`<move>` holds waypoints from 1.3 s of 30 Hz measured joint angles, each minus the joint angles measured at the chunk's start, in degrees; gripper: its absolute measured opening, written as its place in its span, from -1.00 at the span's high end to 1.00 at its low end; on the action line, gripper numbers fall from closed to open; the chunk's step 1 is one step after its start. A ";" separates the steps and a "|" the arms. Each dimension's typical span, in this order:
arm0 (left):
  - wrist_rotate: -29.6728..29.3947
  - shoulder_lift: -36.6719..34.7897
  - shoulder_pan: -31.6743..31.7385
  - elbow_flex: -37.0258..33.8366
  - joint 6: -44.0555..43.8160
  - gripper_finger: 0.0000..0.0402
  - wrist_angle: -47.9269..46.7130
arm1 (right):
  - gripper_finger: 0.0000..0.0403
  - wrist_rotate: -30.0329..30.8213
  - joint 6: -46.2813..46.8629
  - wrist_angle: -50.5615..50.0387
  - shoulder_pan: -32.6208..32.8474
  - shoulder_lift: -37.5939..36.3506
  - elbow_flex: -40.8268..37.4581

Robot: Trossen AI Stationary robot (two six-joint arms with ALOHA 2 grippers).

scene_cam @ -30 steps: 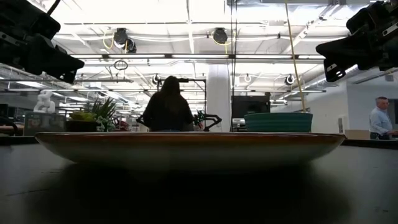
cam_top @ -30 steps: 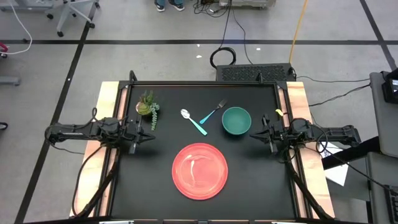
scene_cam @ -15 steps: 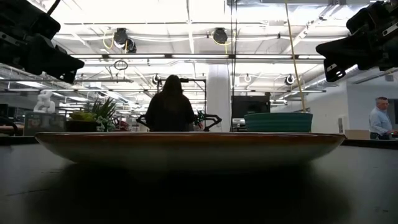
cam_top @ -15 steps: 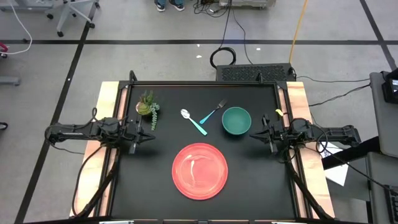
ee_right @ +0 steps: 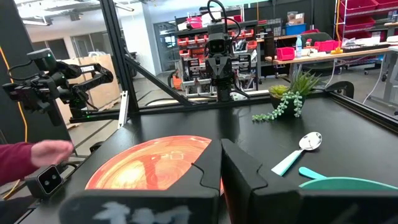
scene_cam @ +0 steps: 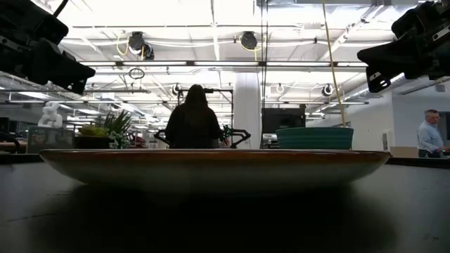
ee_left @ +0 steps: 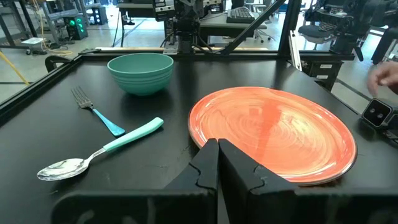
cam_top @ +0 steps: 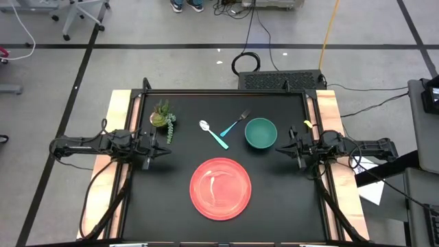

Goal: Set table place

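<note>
At the centre of the high view, the tabletop (cam_top: pixel 274 199) carries all four pieces of the place setting, loosely grouped and not yet arranged. The red plate (cam_top: pixel 220 189) lies in the lower middle of the frame, nearest the front edge, which is where a diner's plate belongs; it may serve as the reference for the other pieces. The teal bowl (cam_top: pixel 260 132) stands upright above and to the right of the plate, well apart from it. The fork (cam_top: pixel 236 123) and the spoon (cam_top: pixel 212 133) lie above the plate, left of the bowl, with their light-blue handles meeting in a V and their working ends spread apart. This crossed layout suggests they were put down at random and will have to be separated before each goes to its own side of the plate. A small potted plant (cam_top: pixel 163 118) sits in the upper left of the tabletop and is not part of the setting.

The left gripper (cam_top: pixel 167 147) is parked at the left edge of the tabletop, pointing inward, jaws pressed together and empty, as the left wrist view confirms. The right gripper (cam_top: pixel 279 148) mirrors it at the right edge, just below the bowl, jaws likewise closed on nothing. Both arms are held clear of the pieces, a neutral ready posture.

A person's hand (ee_right: pixel 46 151) shows at the left edge of the right wrist view, near a small grey box (ee_right: pixel 46 180) just off the tabletop.
</note>
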 joint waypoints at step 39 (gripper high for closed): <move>0.02 0.02 0.01 -0.02 1.66 0.93 0.35 | 1.00 -0.02 1.51 0.37 0.00 0.02 -0.02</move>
